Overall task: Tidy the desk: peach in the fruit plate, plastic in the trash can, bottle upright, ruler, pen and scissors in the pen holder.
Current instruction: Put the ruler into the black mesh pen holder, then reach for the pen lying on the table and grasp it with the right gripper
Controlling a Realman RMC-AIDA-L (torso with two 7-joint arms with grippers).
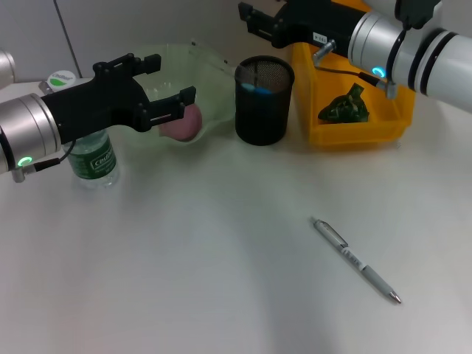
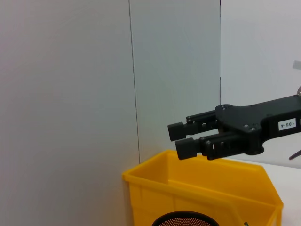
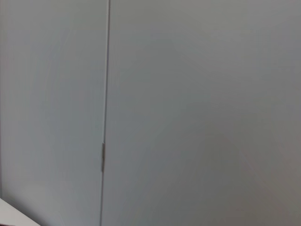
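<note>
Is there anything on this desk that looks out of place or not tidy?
Yes: the pen lies loose on the table, far from the black pen holder. The bottle stands upright, the peach sits in the plate.

Left arm: reaches in from the left, forearm level, black wrist ahead of a silver cuff.
Left hand [image 1: 161, 82]: empty, fingers spread wide, pointing right.
Right arm: enters from the upper right, white and silver forearm slanting toward the rear.
Right hand [image 1: 249, 18]: raised, fingers mostly open, pointing left, nothing held.
</note>
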